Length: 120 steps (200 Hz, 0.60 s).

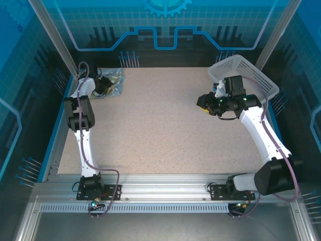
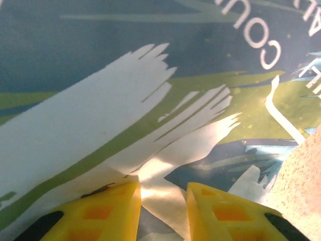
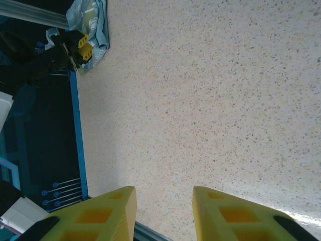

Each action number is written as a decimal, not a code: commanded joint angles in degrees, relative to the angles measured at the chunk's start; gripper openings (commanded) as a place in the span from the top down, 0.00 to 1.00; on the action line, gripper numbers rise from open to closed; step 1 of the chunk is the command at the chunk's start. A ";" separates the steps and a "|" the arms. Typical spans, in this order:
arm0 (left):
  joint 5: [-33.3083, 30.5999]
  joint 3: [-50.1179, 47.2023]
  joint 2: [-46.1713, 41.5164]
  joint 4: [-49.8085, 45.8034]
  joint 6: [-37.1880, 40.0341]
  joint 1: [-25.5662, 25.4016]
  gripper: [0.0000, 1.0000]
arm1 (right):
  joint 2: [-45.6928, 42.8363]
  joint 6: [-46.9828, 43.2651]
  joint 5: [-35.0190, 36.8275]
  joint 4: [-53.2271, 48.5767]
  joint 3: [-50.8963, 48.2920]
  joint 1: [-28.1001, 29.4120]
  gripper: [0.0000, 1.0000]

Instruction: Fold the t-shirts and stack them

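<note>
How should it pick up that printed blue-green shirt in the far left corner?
Probably pinch the soft grey-blue printed t-shirt at its loose edge bordering the speckled beige table, coming down from above: it lies low and limp, so only an edge offers a fold.

I see my left arm (image 1: 83, 143) and right arm (image 1: 263, 133) as white tubes with chunky black joints. A thin purple cable (image 1: 119, 183) runs along each one. Each sits on a black base (image 1: 91, 186). Tiny green lights (image 1: 244, 99) glow on the right one. My left gripper (image 2: 163, 193) and right gripper (image 3: 164, 201) have bright yellow fingers (image 3: 95, 218) with square holes.
</note>
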 commanded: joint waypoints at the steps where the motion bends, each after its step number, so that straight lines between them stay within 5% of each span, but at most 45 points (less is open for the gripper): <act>1: -0.36 2.72 0.80 -5.22 6.32 0.34 0.61 | -1.60 -0.21 -0.66 2.56 -0.44 1.21 0.62; 41: -2.63 -1.63 -11.57 -3.24 7.85 -3.13 0.34 | -7.03 4.21 1.33 18.97 -5.36 1.32 0.45; 46: -3.13 -3.23 -14.07 -2.65 7.68 -3.86 0.14 | -8.72 5.02 3.51 22.55 -7.07 1.60 0.42; 54: -4.00 -6.14 -18.31 -2.00 6.89 -4.76 0.02 | -11.71 6.32 7.87 27.98 -10.16 2.05 0.35; 71: -5.91 -15.21 -28.56 -0.63 2.86 -5.81 0.01 | -16.94 8.51 15.25 34.99 -15.35 2.44 0.15; 89: -6.55 -29.12 -41.22 4.37 -3.14 -6.25 0.01 | -18.28 7.06 13.80 33.60 -14.49 1.52 0.09; 100: -6.23 -36.92 -48.03 7.54 -6.99 -6.57 0.01 | -17.45 4.94 11.26 27.89 -10.95 1.24 0.00; 120: -6.83 -47.08 -58.81 9.68 -11.78 -7.66 0.01 | -12.97 2.82 6.60 13.76 -2.44 0.47 0.00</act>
